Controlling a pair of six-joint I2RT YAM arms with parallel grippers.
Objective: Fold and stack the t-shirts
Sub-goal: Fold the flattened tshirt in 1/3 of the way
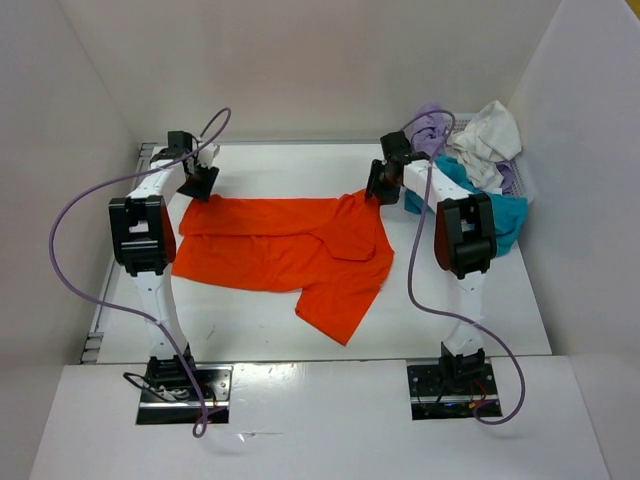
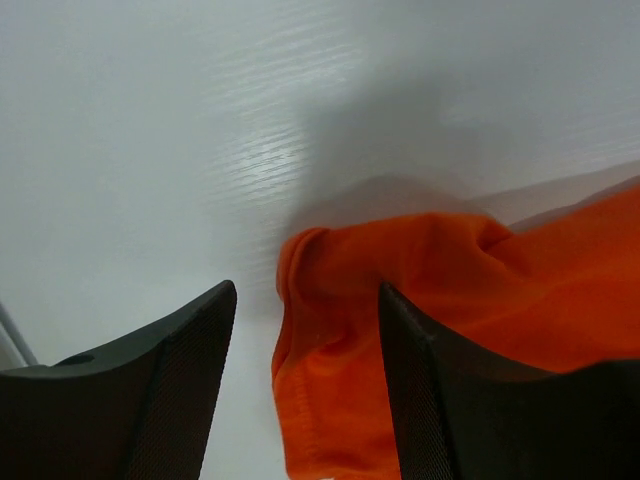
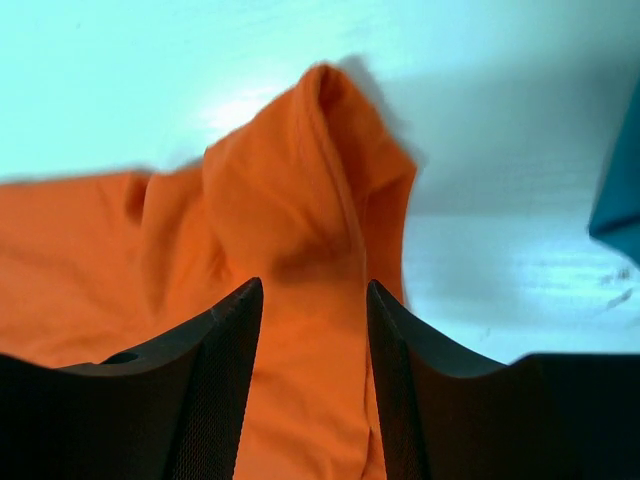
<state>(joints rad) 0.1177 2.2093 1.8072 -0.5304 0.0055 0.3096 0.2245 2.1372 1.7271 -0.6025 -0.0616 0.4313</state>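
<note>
- Well, the white mesh basket [image 1: 513,180] in the far right corner holds three shirts in a heap: the lavender t-shirt [image 1: 430,125] at the back, the off-white t-shirt [image 1: 487,138] on top, and the teal-blue t-shirt [image 1: 505,222] spilling over the near rim.
- The orange t-shirt [image 1: 285,250] lies spread and rumpled on the table [image 1: 250,320] between the arms.
- The left gripper [image 1: 200,183] sits low at the shirt's far left corner. Its fingers [image 2: 180,380] stand apart, with the corner lying loose between them.
- The right gripper [image 1: 378,187] sits at the far right corner, beside the basket. Its fingers [image 3: 210,370] are parted around a raised orange fold, not pinching it.
- Count: four t-shirts, one basket, two arms.
</note>
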